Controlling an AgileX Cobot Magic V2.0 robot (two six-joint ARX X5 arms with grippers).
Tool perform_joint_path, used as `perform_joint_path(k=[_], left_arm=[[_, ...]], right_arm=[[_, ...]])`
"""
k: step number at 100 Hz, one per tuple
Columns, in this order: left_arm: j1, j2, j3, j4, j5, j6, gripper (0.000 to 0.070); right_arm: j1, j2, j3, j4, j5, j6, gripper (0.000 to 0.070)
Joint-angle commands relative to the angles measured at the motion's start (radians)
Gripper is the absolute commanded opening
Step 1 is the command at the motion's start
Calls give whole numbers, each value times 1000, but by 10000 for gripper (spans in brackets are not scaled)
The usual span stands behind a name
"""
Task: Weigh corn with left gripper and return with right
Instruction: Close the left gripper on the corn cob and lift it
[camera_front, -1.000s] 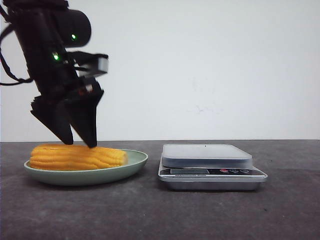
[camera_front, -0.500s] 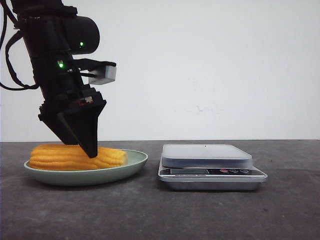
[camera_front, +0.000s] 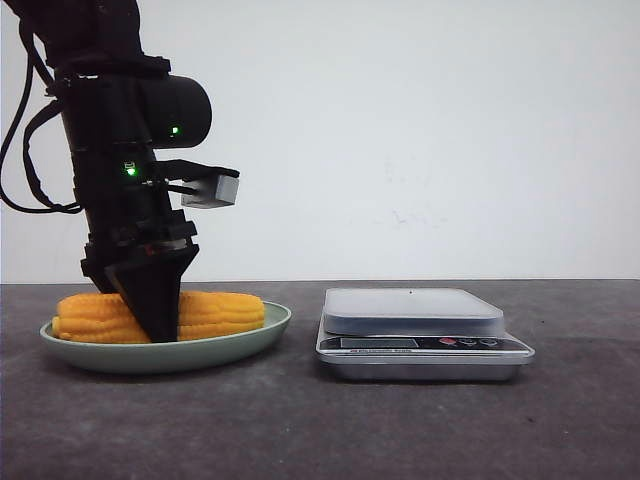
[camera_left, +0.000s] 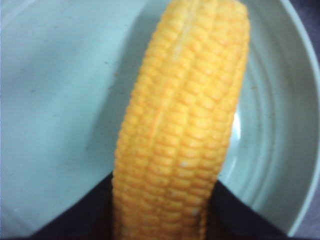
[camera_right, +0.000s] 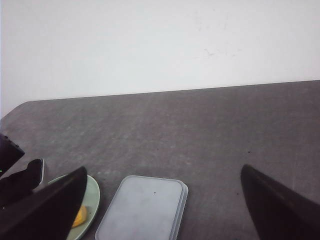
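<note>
Plain white wall behind, dark grey desk (camera_front: 400, 430) in front.

Progress:
- Early stage, by my reading. The corn (camera_front: 215, 313) lies on its side in the green plate (camera_front: 255, 338) toward the left edge of the desk; not lifted, not weighed.
- The scale (camera_front: 415, 325) sits just right of the plate, near desk centre, platform bare. Display too small to read.
- Left to do, judged from the layout: lift the cob, set it on the scale platform, then have the right arm carry it back to the plate.

Left tool (camera_front: 155, 325):
- Down over the middle of the cob, tip at plate level.
- The left wrist view shows the corn (camera_left: 182, 130) running between the two dark fingers (camera_left: 75, 215), one on each side, both against or very close to the kernels.
- Opening is about cob width. Whether it is squeezing firmly or only straddling, I cannot tell.
- The cob rests on the plate (camera_left: 55, 100).

Right tool (camera_right: 165, 220):
- Spread wide, holding nothing.
- High over the right part of the desk, well apart from the cob.
- Its view looks down on the scale (camera_right: 142, 207) and a sliver of the plate (camera_right: 91, 200).
</note>
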Motion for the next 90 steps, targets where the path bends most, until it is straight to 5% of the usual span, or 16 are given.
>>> perform_joint_path(k=[1, 44, 59, 90], left_arm=[[-4, 10, 14, -13, -47, -23, 3], [-96, -103, 257, -138, -71, -229, 3], [-181, -103, 310, -31, -54, -416, 5], [-333, 11, 326, 175, -90, -671, 10]], right_arm=[[0, 5, 19, 9, 0, -11, 623], [0, 5, 19, -2, -1, -11, 623], [0, 5, 19, -2, 0, -11, 623], [0, 5, 19, -4, -1, -11, 623]])
